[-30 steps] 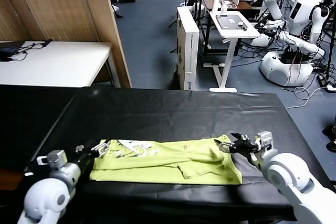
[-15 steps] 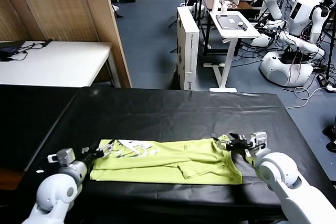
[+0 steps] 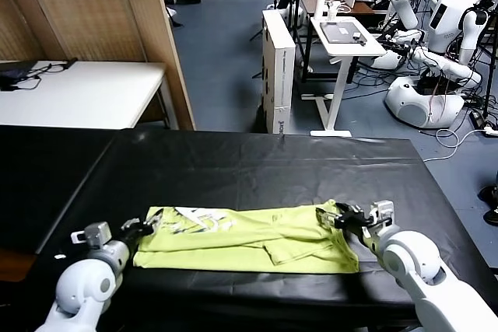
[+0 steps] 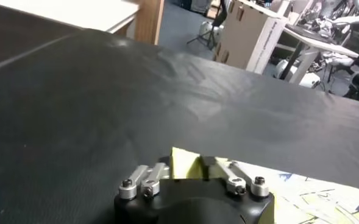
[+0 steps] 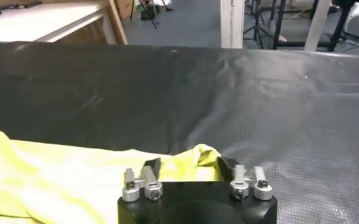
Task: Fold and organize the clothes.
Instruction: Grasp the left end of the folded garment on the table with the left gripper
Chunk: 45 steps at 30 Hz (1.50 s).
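The lime yellow-green T-shirt [image 3: 249,242] lies folded into a long strip across the near part of the black table [image 3: 257,169]. A white printed patch [image 3: 198,219] shows near its left end. My left gripper [image 3: 146,226] is at the strip's left end. In the left wrist view it [image 4: 188,167] is closed in on an upstanding corner of the shirt [image 4: 184,164]. My right gripper [image 3: 331,217] is at the right end. In the right wrist view it [image 5: 188,165] is open, with a bunched corner of the shirt [image 5: 197,159] between its spread fingers.
The table's front edge [image 3: 257,301] runs just below the shirt. A white table [image 3: 85,91] and a wooden screen [image 3: 93,13] stand at the back left. A cardboard box [image 3: 278,68], a small stand [image 3: 342,36] and other robots [image 3: 436,29] stand beyond the table.
My right gripper has moved down onto the shirt's right corner. My left gripper has drawn in lower at the left corner. The shirt has hardly moved.
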Motion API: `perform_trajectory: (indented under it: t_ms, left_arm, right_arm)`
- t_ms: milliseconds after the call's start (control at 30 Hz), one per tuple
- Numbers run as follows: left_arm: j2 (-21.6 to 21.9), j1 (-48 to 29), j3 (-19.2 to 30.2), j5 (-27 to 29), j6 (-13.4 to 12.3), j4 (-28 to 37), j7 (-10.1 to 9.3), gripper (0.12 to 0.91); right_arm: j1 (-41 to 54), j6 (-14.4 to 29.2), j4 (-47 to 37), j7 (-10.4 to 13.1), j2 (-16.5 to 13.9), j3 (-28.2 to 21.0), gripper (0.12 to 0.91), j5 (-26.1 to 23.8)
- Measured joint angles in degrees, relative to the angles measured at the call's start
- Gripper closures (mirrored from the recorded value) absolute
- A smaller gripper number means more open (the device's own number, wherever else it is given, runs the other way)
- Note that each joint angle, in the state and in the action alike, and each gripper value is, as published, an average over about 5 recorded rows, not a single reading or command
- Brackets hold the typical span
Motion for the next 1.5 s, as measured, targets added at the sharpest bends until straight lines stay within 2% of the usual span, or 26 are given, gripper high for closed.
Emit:
perform_trajectory:
  t_ms: [100,300,467,533,600,700,900,967,1033,1167,1300,1400,1500]
  left_arm:
    - [0.07,0.00,-0.32,-0.01,-0.06,0.16,-0.05,0.881]
    - [0.26,-0.41,-0.59,-0.05,-0.17,0.69,-0.16,0.883]
    - [0.29,-1.01,-0.58,0.05,-0.17,1.04,-0.20,0.883]
    - [0.29,-1.17,-0.56,0.24,-0.12,1.03,-0.10,0.883]
    - [0.33,-1.32,-0.54,0.42,-0.06,0.95,0.04,0.870]
    - [0.68,-1.35,-0.67,0.44,0.16,0.71,0.16,0.757]
    - [2.77,-0.10,-2.09,-1.97,1.92,-0.72,0.23,0.385]
    - [3.90,0.56,-2.89,-3.47,2.80,-1.35,0.06,0.258]
    - [5.31,1.38,-3.90,-5.73,4.11,-2.07,-0.13,0.173]
    - [8.64,3.60,-6.71,-12.62,7.42,-3.92,0.49,0.126]
    - [10.99,6.39,-10.08,-18.50,8.55,-5.30,3.58,0.124]
    - [11.42,8.19,-11.64,-19.41,8.55,-5.61,6.50,0.123]
    - [11.14,9.17,-11.94,-17.92,8.55,-5.27,8.67,0.123]
  right_arm:
    - [-0.33,0.56,-0.24,0.78,0.49,0.38,0.885,0.00]
    - [-0.41,1.07,-0.74,2.03,1.28,0.43,0.886,0.17]
    - [-0.41,1.02,-0.47,2.03,1.45,0.46,0.882,1.34]
    - [-0.57,1.24,-0.09,1.60,1.31,0.79,0.841,1.84]
    - [-0.81,1.53,0.37,1.07,0.96,1.19,0.743,2.44]
    - [-1.23,2.02,1.26,0.19,0.09,1.70,0.556,3.35]
    - [-2.35,4.11,3.79,-2.19,-3.01,3.04,0.228,4.06]
    - [-2.94,5.36,4.76,-3.36,-4.22,3.73,0.155,4.12]
    - [-3.89,7.32,5.81,-4.48,-5.40,4.75,0.130,4.30]
    - [-6.97,13.69,8.00,-6.16,-6.68,7.59,0.119,5.13]
    - [-11.08,19.87,9.92,-7.53,-6.09,11.04,0.118,6.42]
    - [-14.49,22.38,11.35,-8.11,-5.03,13.82,0.118,7.29]
    - [-17.87,23.14,12.80,-8.56,-4.39,16.56,0.118,7.93]
